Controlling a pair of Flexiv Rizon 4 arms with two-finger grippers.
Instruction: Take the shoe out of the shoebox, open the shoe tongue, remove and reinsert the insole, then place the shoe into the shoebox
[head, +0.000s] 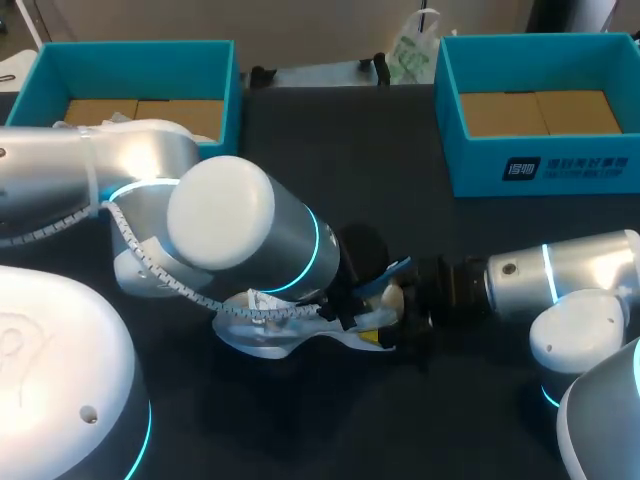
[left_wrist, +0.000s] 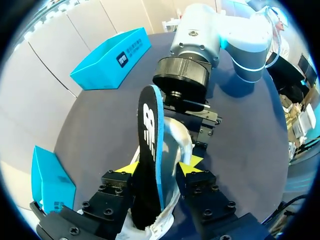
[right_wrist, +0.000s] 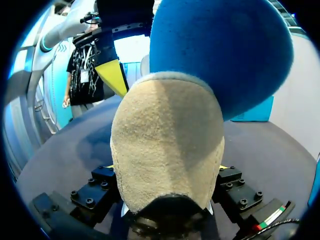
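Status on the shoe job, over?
Left gripper: jaws shut on insole, upright, lower end in shoe. Right gripper: jaws shut on shoe. No obstruction seen.

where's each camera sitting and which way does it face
head view: fixed above and behind, looking down on the table; left arm enters at left, right arm at right.
left wrist view: on the left wrist, looking along the left gripper at the insole and the right gripper beyond.
right wrist view: on the right wrist, facing the beige shoe in its own gripper, left arm beyond.
shared: all show shoe and insole.
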